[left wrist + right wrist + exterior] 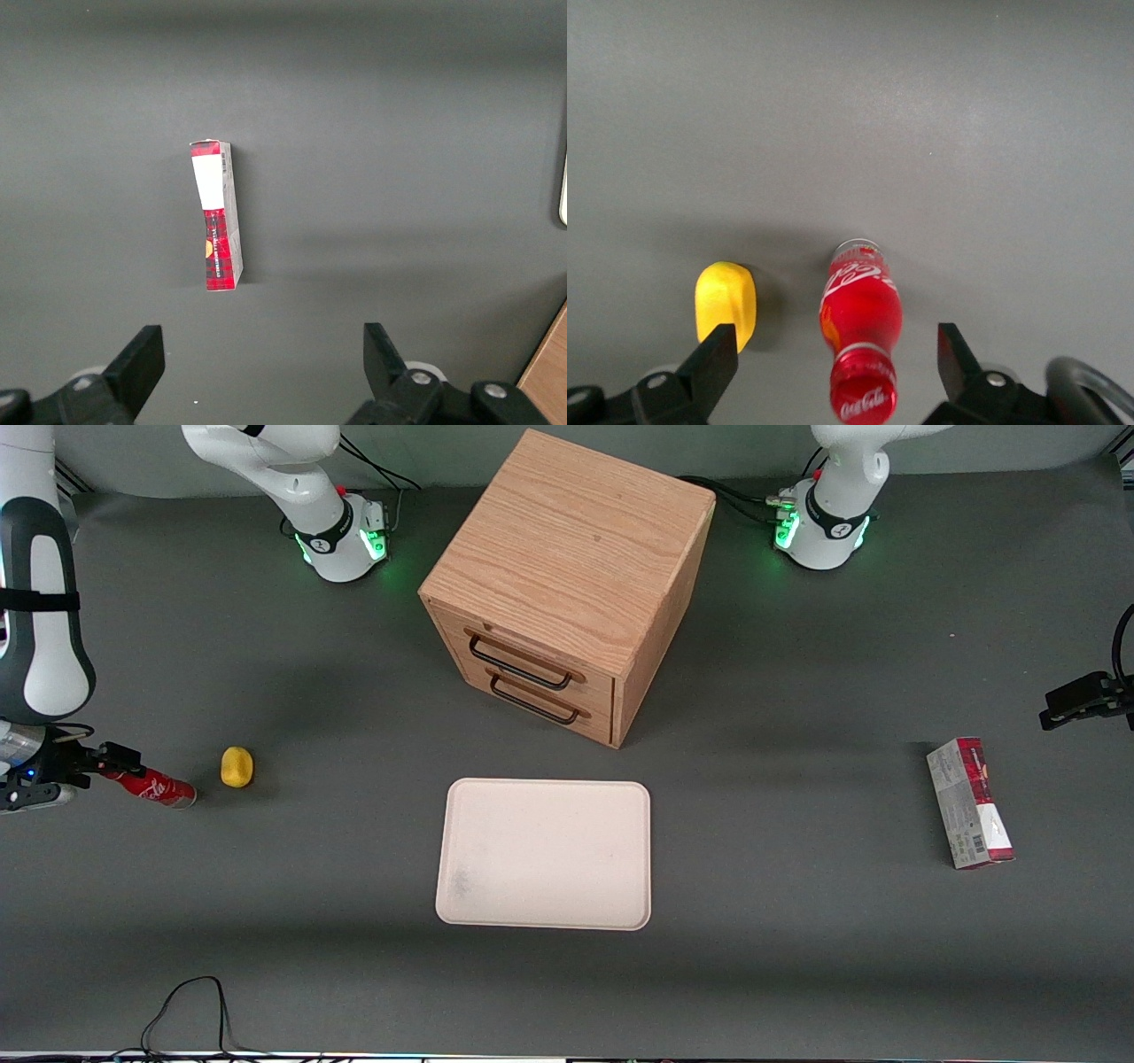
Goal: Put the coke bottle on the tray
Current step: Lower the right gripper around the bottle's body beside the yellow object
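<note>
The coke bottle (152, 786) (862, 328) is small and red with white script, and it sits on the grey table at the working arm's end. Its red cap points at my gripper (120, 766) (836, 335). It stands upright. The gripper is open, one black finger on each side of the cap and neck with a gap on both sides, touching nothing. The cream-white tray (545, 855) lies flat near the table's middle, in front of the cabinet, well away from the bottle, with nothing on it.
A small yellow object (236, 767) (726, 301) sits close beside the bottle, between it and the tray. A wooden two-drawer cabinet (567, 576) stands farther from the front camera than the tray. A red-and-grey carton (970, 802) (217, 217) lies toward the parked arm's end.
</note>
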